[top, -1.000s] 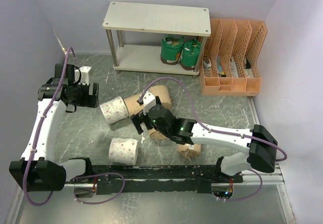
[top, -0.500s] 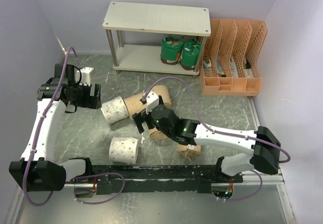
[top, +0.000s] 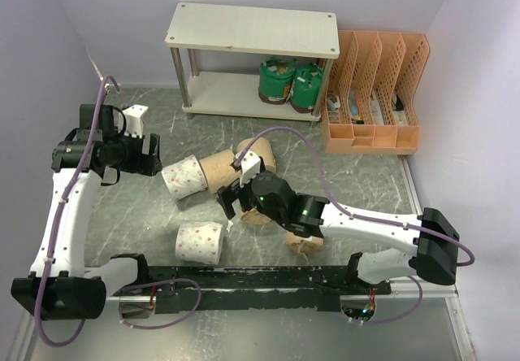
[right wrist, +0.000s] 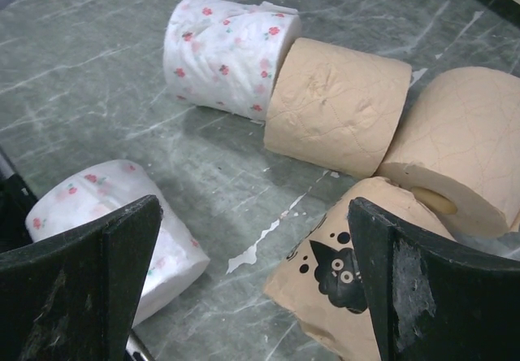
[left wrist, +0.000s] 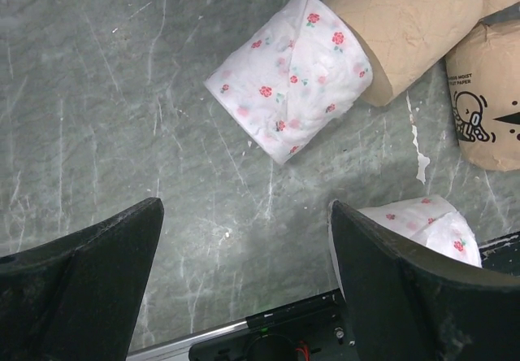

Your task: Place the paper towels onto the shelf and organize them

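The shelf (top: 252, 29) stands at the back, with two green paper towels (top: 276, 80) (top: 307, 86) on its lower board. On the table lie a flowered white roll (top: 185, 176) (left wrist: 288, 76) (right wrist: 223, 56), a bare tan roll (top: 218, 168) (right wrist: 337, 117) touching it, another tan roll (top: 258, 154) (right wrist: 463, 158), a printed wrapped roll (right wrist: 341, 288) (left wrist: 487, 101), a second wrapped roll (top: 305, 243) and a second flowered roll (top: 199, 242) (right wrist: 122, 215). My left gripper (top: 148, 156) (left wrist: 244, 271) hangs open and empty left of the flowered roll. My right gripper (top: 231, 198) (right wrist: 252, 271) is open over the gap between the wrapped roll and the near flowered roll.
An orange perforated file organizer (top: 374, 93) sits right of the shelf. Grey walls close in on the left, right and back. The black base rail (top: 244, 284) runs along the near edge. White flecks mark the table (right wrist: 260, 243).
The right arm's wrist has drifted slightly right and nearer. The left arm has shifted a little left. Both grippers have stayed open and no roll has moved.
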Available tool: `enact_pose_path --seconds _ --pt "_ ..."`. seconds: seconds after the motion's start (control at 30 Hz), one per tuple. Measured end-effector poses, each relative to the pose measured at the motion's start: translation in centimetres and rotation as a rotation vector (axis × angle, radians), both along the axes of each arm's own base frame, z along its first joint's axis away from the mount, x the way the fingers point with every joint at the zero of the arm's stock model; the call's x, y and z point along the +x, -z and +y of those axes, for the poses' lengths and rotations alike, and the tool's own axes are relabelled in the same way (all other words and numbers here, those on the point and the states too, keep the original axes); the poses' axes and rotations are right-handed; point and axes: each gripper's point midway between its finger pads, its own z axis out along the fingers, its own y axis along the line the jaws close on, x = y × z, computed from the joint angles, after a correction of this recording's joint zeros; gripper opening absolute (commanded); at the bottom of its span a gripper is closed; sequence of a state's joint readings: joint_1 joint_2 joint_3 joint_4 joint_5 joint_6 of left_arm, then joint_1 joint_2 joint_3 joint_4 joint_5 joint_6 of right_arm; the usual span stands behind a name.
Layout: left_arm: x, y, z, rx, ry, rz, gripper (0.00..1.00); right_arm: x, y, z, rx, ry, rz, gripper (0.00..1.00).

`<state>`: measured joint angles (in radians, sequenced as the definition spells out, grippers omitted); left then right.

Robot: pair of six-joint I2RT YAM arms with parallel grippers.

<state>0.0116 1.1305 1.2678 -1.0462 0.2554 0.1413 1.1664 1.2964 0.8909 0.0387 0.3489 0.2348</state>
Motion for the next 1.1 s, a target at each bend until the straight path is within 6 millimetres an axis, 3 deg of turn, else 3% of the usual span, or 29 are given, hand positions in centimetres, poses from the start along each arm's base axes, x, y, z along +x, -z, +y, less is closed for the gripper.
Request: enact_pose_path --seconds 0.67,0.77,0.9,0.97,1.1 --pt "-0.7 -1.1 -0.4 -0.022 0.005 -0.070 0.95 -3.5 0.2 0.3 0.066 -0.169 0.047 1.00" --pt "-0.7 -0.4 0.4 -0.001 -0.056 -0.069 0.95 -6.1 1.5 0.6 0.065 -0.263 0.095 1.00" --pt "-1.2 0.5 1.0 -0.003 -0.117 -0.069 0.95 -11.9 5.5 0.6 0.059 -0.428 0.196 1.00" --pt "-1.3 0.6 1.7 -0.003 -0.171 -0.082 0.95 -13.7 7.2 -0.1 0.064 -0.462 0.250 1.00" --pt "-1.2 0.0 3.4 0.011 -0.275 -0.127 0.95 -14.6 8.6 -1.1 0.157 -0.417 0.342 1.00"
